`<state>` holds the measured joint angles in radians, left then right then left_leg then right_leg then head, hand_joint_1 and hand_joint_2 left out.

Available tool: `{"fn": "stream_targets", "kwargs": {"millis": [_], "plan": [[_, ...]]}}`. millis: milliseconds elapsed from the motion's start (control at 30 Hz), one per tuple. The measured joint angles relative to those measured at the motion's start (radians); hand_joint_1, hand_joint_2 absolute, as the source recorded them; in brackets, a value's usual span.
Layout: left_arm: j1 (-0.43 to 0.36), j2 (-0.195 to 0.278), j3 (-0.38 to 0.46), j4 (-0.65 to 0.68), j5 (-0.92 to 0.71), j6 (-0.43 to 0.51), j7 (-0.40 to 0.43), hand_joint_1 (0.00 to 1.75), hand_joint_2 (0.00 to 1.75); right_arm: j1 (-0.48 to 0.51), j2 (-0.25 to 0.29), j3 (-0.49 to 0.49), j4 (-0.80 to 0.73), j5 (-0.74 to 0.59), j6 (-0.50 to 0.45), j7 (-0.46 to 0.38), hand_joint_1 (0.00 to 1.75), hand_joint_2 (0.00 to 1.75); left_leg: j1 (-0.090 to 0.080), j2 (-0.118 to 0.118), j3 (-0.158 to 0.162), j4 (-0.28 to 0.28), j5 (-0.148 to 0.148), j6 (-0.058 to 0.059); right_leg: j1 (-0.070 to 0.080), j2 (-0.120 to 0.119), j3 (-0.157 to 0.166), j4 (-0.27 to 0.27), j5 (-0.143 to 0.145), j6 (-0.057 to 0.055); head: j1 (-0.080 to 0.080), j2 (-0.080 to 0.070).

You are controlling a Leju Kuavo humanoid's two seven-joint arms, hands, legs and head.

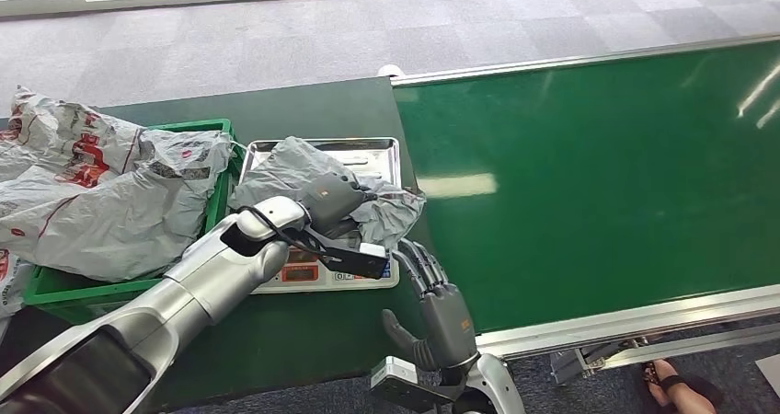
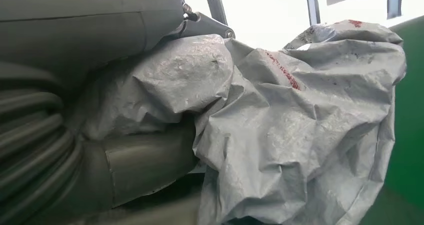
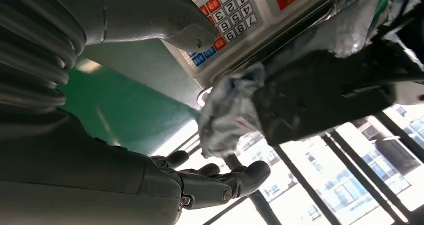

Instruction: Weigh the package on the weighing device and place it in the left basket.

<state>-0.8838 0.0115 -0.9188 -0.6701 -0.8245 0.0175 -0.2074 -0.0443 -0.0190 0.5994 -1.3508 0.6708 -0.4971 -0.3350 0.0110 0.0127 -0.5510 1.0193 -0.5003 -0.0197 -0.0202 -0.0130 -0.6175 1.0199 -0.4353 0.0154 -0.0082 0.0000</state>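
A broad green conveyor belt [image 1: 589,175] fills the right half of the head view, edged by silver rails [image 1: 589,61] along its upper and lower sides, with window glare streaking its surface. Grey carpet tiles [image 1: 368,28] cover the floor across the top of the frame. At the lower right corner a person's foot in a sandal [image 1: 676,385] rests on the floor below the belt. In the right wrist view, window frames and buildings outside [image 3: 350,180] occupy the lower right.
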Motion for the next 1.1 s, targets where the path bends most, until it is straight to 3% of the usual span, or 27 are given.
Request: {"fn": "stream_targets", "kwargs": {"millis": [133,267,467,733,900,1100], "plan": [[0.0,0.084,0.052,-0.177,-0.117,0.065,0.052,1.75,1.75,0.042,-0.01,-0.022,-0.024,0.002,-0.025,-0.002,0.0,1.75,0.0,0.001,0.0,0.0,0.0,0.0,0.0,0.0,0.0,0.0,0.0,0.0,0.0,0.0],[-0.01,0.201,0.102,-0.328,-0.351,0.207,0.108,1.75,1.75,0.08,-0.032,-0.029,-0.036,-0.017,-0.064,-0.013,0.0,1.75,0.001,0.001,0.0,-0.001,0.0,0.0,0.001,0.001,-0.001,0.0,0.0,0.0,0.0,0.0],[-0.041,0.343,0.181,-0.396,-0.566,0.317,0.128,1.75,1.75,0.092,-0.052,-0.029,-0.036,-0.043,-0.1,-0.023,0.0,1.75,0.001,0.001,0.0,-0.001,0.001,-0.001,0.001,0.001,-0.001,0.0,0.0,0.0,0.0,0.0],[-0.069,0.421,0.227,-0.319,-0.625,0.345,0.146,1.75,1.75,0.097,-0.069,-0.028,-0.036,-0.058,-0.135,-0.016,0.0,1.75,0.001,0.001,-0.001,-0.001,0.002,-0.001,0.001,0.001,-0.001,0.0,0.0,-0.001,0.0,0.0],[-0.051,0.446,0.258,-0.124,-0.582,0.333,0.17,1.75,1.75,0.126,-0.09,-0.021,-0.063,-0.036,-0.152,0.03,0.0,1.75,0.001,0.002,0.0,-0.002,0.002,-0.002,0.001,0.002,-0.002,0.0,0.0,-0.001,0.0,0.0],[0.043,0.471,0.323,0.104,-0.53,0.346,0.214,1.75,1.75,0.133,-0.104,-0.012,-0.098,-0.006,-0.117,0.067,0.0,1.75,0.002,0.003,0.0,-0.002,0.002,-0.002,0.002,0.003,-0.003,0.001,0.0,-0.001,0.0,0.0]]}}
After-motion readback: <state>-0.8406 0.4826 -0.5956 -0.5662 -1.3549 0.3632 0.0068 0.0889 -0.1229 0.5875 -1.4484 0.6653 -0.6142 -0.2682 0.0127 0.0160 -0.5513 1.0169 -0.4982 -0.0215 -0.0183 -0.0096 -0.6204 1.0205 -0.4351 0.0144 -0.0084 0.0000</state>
